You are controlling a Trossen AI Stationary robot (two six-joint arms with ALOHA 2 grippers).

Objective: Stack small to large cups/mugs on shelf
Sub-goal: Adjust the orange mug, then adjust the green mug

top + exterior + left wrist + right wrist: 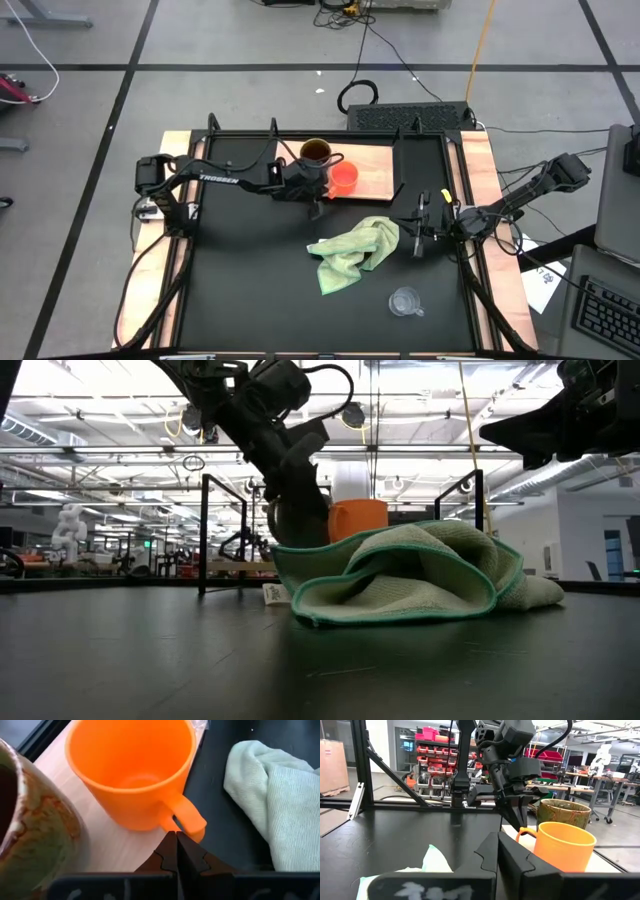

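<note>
Hovering by the orange cup's handle — left gripper [176, 851] pressed together, holding nothing.

To do this step well, I judge the fingers must part before closing on the thin looped handle of the smooth plastic orange cup [131, 772], which stands on the pale wooden shelf [375, 170] just beside the glossy, mottled brown mug [314, 152]. The small clear glass cup [404, 301] sits well apart on the black table, past the crumpled green cloth [352, 252] — right gripper [417, 242] waits beside it, also closed, empty.
</note>
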